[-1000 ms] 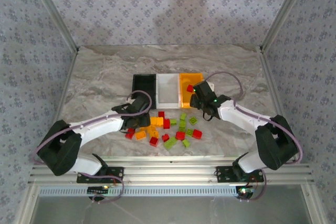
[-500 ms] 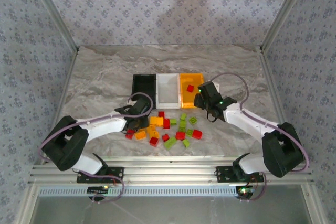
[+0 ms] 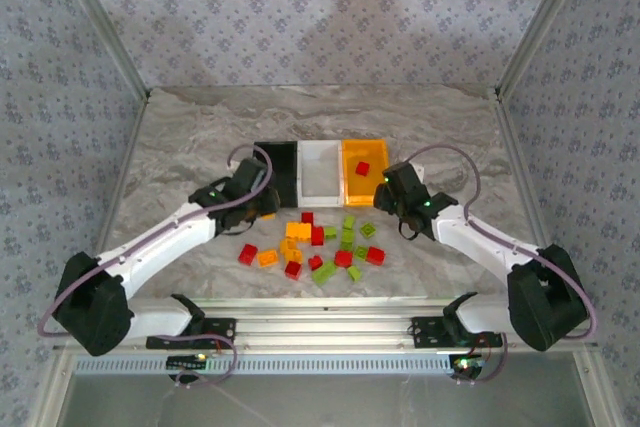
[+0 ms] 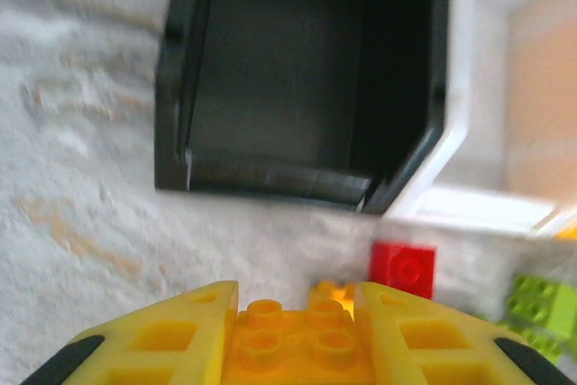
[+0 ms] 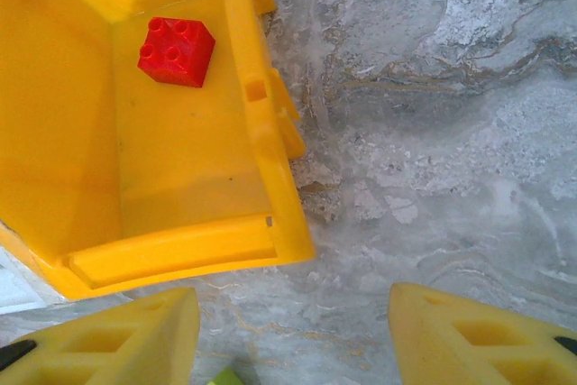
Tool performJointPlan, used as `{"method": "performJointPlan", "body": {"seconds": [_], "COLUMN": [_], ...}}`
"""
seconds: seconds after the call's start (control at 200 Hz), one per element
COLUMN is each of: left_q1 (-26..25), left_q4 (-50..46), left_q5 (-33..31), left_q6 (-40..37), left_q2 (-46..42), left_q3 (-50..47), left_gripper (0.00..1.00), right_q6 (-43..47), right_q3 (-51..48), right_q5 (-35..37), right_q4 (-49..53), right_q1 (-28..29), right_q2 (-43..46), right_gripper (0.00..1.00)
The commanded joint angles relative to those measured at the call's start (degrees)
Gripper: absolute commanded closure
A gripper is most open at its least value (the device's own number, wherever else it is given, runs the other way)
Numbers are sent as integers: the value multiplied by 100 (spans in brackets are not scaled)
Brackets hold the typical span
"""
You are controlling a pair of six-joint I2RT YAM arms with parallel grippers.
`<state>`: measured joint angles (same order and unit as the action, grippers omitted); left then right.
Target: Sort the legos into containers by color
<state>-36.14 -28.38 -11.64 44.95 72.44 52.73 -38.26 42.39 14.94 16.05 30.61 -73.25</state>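
My left gripper is shut on an orange-yellow lego, held studs up just short of the black container. The white container and the orange-yellow container adjoin it in a row. One red lego lies in the orange-yellow container. My right gripper is open and holds nothing, hovering over bare table at that container's near right corner. Loose red, orange and green legos lie scattered in front of the containers.
A red lego and a green lego lie close to the white container's front wall. The marble table has free room left, right and behind the containers. Metal frame posts and patterned walls enclose it.
My left gripper closed on the orange-yellow lego at the pile's left edge and carried it up toward the black container. My right gripper barely moved, staying by the orange-yellow container's near corner.
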Motion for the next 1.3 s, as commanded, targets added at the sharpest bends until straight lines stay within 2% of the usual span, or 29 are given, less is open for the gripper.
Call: {"method": "performJointPlan", "body": {"seconds": [0.0,0.405,0.49,0.58,0.645,0.77,0.905,1.124,1.149,1.209,1.294], "left_q1": [333,621,664,664,659,647,530,53,-10,-169,-397], "left_q4": [-183,1,-66,-111,-97,-71,57,548,584,646,747], "left_q5": [-126,-572,-577,-528,-446,-222,112,681,714,732,720], "left_q6": [-356,-756,-752,-735,-708,-652,-602,-355,-315,-219,-53], "left_q2": [316,2396,2712,2879,2866,2603,1911,306,132,-297,-868], "left_q3": [468,2041,2296,2457,2489,2506,2336,1287,1127,729,97], "left_gripper": [73,73,66,51,45,36,31,23,22,1,1], "right_q6": [-147,-217,-232,-243,-235,-239,-243,-369,-411,-520,-795], "right_q3": [-116,-367,-413,-434,-450,-491,-578,-831,-876,-987,-1116], "right_q5": [62,124,45,-124,-264,-413,-565,-619,-619,-592,-411], "right_q4": [70,342,393,432,442,502,572,705,720,734,797], "right_q1": [-25,-35,-33,-35,-17,28,150,735,804,1021,1333], "right_q2": [205,734,842,892,905,944,1014,1094,1094,1090,1076], "right_gripper": [41,41,40,39,38,37,37,35,30,25,24]}}
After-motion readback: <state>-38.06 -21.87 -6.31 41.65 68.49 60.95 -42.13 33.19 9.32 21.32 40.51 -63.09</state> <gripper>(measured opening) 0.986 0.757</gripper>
